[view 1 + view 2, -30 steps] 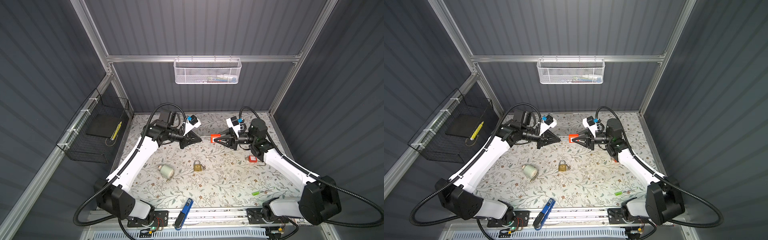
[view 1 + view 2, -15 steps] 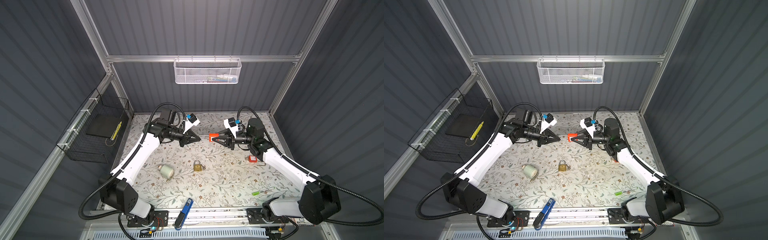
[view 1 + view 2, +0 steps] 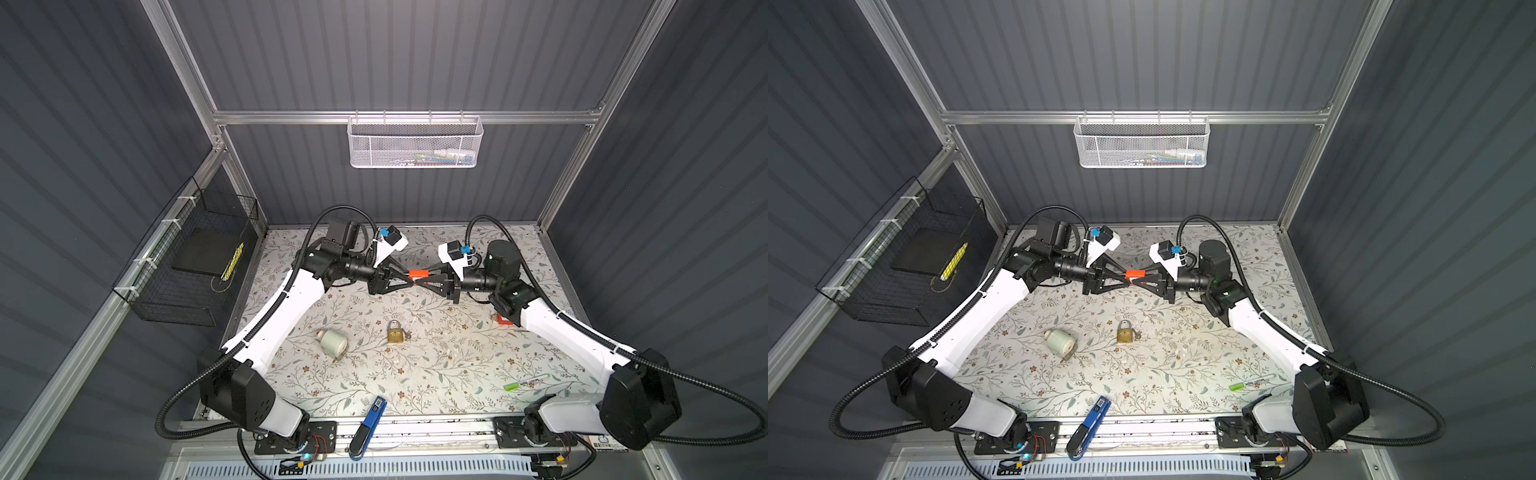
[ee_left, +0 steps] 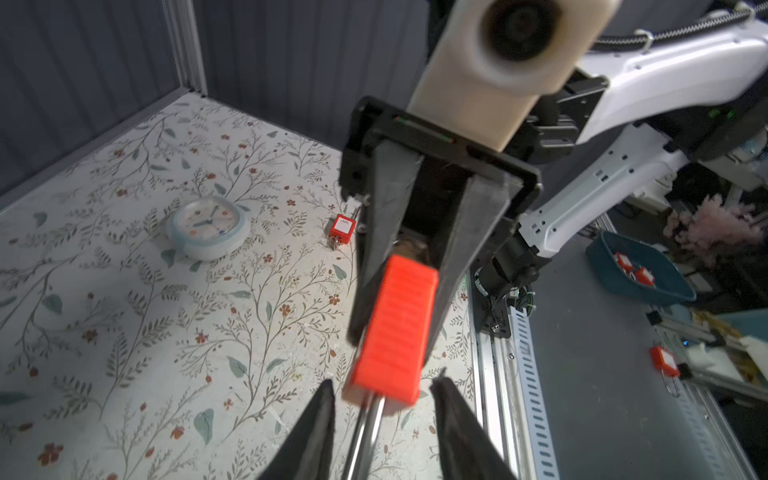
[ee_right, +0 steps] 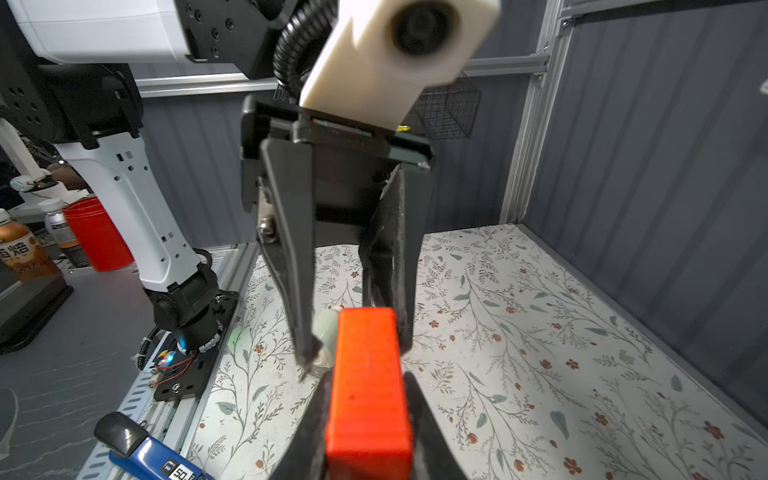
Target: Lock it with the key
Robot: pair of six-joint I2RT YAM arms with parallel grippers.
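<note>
Left pincer [image 4: 384, 382], shut a second ago, now gapes around the shackle [image 4: 365, 428] of the red padlock [image 4: 392, 328], which the right pincer [image 5: 368, 376] clamps mid-air beyond the brass padlock [image 3: 396, 332] on the bench [image 3: 457, 374]; with no key clearly seen, locking seems unfinished.

Grey ribbed walls [image 3: 415, 54]; aluminium frame [image 3: 291, 117]; floral tabletop [image 3: 436, 365]; white mesh basket [image 3: 415, 145]

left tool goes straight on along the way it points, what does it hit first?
The red padlock gripped by the right tool. Its shackle lies between the left tool's open fingers, so the red body looks like first contact, close ahead.
</note>
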